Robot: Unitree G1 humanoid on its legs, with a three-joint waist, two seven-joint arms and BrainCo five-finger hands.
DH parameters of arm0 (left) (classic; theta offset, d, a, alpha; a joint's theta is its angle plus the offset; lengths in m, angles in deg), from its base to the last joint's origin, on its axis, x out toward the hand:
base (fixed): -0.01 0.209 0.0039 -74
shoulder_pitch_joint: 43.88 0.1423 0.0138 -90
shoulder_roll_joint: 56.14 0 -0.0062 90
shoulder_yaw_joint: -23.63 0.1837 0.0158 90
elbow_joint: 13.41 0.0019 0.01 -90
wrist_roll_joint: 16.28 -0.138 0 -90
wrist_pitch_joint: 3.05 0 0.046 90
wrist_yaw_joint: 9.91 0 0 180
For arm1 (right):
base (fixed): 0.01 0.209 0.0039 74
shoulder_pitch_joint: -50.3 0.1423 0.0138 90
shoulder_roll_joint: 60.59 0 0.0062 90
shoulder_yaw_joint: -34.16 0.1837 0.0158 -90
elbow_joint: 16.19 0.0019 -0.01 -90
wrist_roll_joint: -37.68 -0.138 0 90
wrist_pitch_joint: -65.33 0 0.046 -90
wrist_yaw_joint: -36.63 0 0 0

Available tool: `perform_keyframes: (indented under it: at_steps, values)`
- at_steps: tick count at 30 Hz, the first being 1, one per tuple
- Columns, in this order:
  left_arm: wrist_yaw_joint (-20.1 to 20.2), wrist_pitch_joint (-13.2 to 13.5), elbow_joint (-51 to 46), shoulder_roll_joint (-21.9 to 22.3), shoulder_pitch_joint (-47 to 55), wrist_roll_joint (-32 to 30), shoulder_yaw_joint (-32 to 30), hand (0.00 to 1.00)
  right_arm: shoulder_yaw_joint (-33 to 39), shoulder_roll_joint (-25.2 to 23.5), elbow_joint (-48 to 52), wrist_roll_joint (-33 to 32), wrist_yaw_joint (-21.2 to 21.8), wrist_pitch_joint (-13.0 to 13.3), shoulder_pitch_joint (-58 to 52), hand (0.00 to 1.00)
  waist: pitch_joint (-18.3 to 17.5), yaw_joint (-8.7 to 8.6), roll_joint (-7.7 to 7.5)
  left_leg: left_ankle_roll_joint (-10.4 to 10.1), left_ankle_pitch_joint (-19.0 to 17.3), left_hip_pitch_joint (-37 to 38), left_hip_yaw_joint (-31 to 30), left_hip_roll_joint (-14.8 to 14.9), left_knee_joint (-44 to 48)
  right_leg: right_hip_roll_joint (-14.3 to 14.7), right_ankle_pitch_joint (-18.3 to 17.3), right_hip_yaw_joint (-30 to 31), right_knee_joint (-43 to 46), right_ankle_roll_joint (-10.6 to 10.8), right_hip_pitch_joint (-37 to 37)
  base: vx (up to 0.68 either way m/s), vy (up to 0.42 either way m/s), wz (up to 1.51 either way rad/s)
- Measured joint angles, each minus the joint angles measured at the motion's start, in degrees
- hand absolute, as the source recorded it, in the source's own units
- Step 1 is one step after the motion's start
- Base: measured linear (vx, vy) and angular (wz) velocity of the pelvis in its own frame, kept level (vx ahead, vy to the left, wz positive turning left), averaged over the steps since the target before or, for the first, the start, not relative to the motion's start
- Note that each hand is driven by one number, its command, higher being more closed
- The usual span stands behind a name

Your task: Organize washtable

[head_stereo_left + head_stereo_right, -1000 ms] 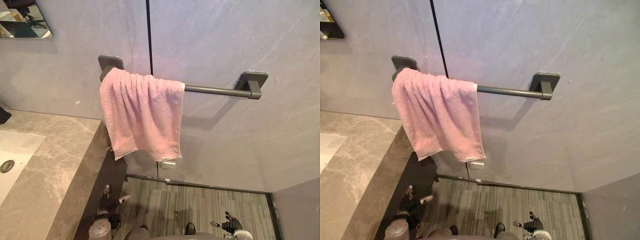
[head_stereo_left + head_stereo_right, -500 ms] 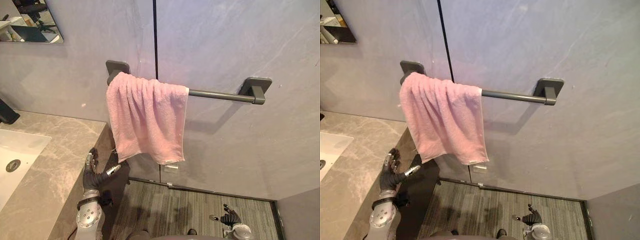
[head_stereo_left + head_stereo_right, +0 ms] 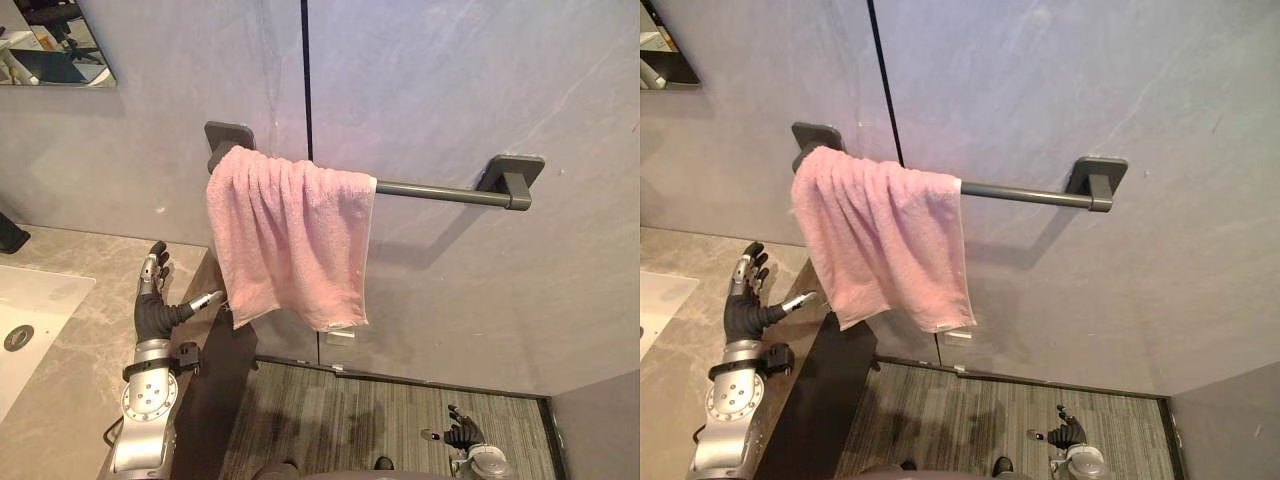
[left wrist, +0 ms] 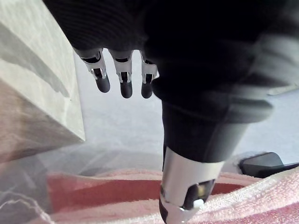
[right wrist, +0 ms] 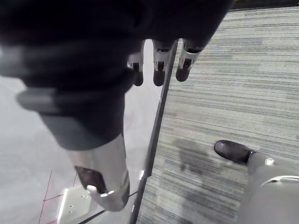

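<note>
Risen higher than half a second ago, the left hand (image 3: 150, 312), fingers spread and empty, nears the lower corner of the fluffy pink towel (image 3: 290, 235), bunched crookedly at one end of the matte dark towel bar (image 3: 430, 188), tidying apparently unstarted; the right hand (image 3: 462, 435) hangs relaxed, open, below.

- No text, number or sign is legible anywhere.
- The small white plate (image 3: 340, 336) on the wall (image 3: 450, 90) below the pink towel (image 3: 290, 235) is too small to show print.
</note>
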Motion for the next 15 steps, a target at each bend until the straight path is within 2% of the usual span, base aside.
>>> perform_keyframes:
  at_steps: [5, 15]
  values:
    - [1.09, -0.06, 3.75, -3.27, -2.14, 0.01, 0.09, 0.00, -0.01, 0.08, 0.47, 0.05, 0.53, -0.02, 0.07, 0.00, 0.00, -1.20, 0.00, 0.00, 0.00, 0.15, 0.51, 0.01, -0.04, 0.00, 0.36, 0.54, -0.20, -0.05, -0.15, -0.03, 0.003, -0.05]
    - [3.68, -0.17, 7.81, -5.05, -6.00, 0.07, 1.24, 0.00, -0.21, 0.95, 2.29, 0.60, 0.73, -0.45, -0.18, 0.00, -0.30, -1.43, -0.47, 0.10, 0.06, 0.04, 2.55, -0.04, -0.44, -0.01, 1.25, 2.83, -0.25, 0.11, -2.00, -0.04, 0.004, -0.12]
